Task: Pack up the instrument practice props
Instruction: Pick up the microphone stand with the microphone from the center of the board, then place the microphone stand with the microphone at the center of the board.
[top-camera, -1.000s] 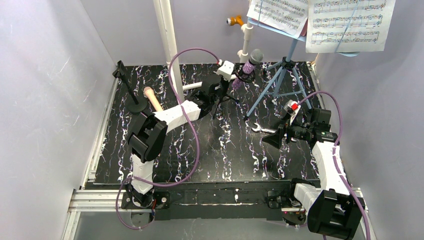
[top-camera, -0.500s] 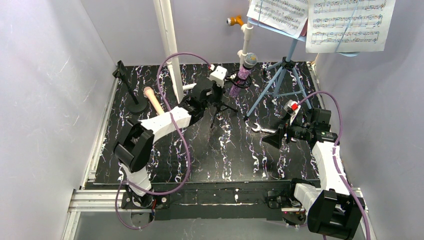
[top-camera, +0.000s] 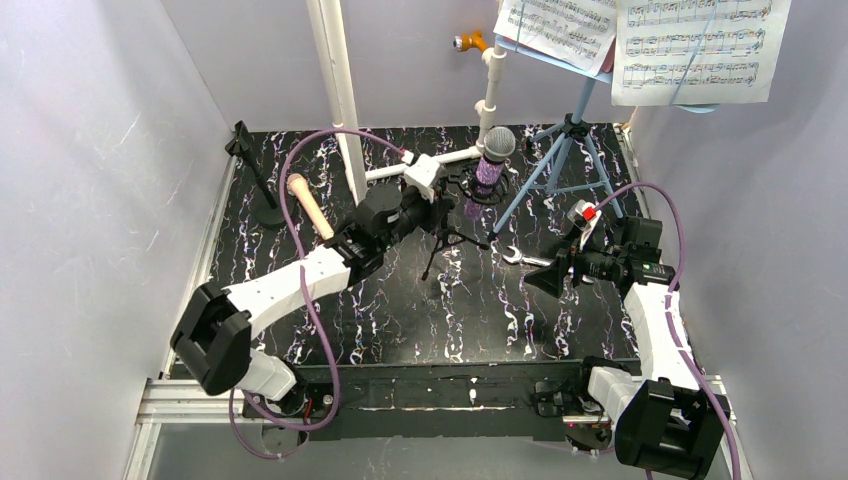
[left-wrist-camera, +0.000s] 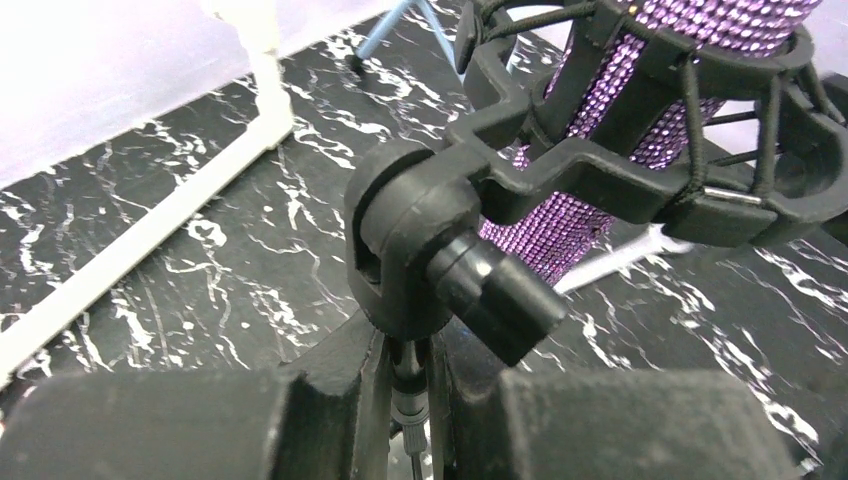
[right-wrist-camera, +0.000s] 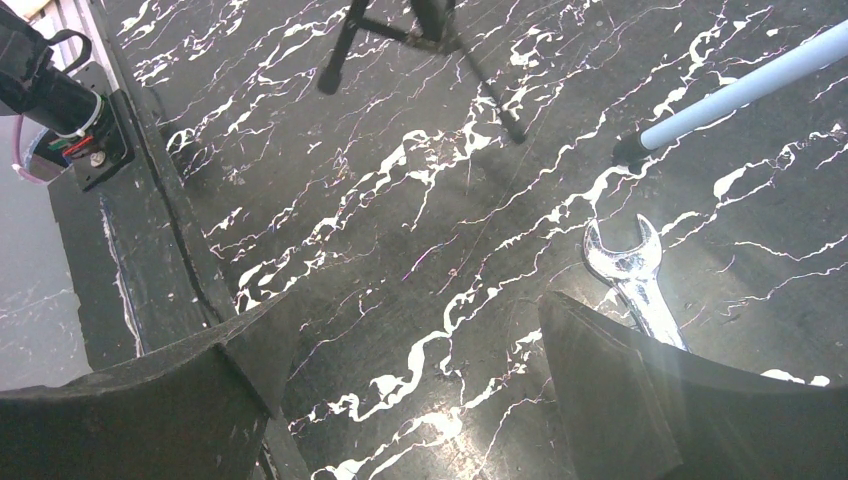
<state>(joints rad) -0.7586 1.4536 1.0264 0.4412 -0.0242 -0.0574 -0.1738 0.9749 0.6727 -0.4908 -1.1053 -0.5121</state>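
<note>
text: none legible | sheet-music pages (top-camera: 700, 45): printed staves only, any words seemingly too small

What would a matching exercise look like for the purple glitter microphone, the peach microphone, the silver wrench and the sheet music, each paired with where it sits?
Things:
1 purple glitter microphone
2 peach microphone
3 silver wrench
4 sheet-music pages

Places:
A lying by the open right end effector
B up on the light-blue music rack
C cradled in the black shock mount
D lying beside the round-base holder

Pairs: 1-C, 2-D, 3-A, 4-B
</note>
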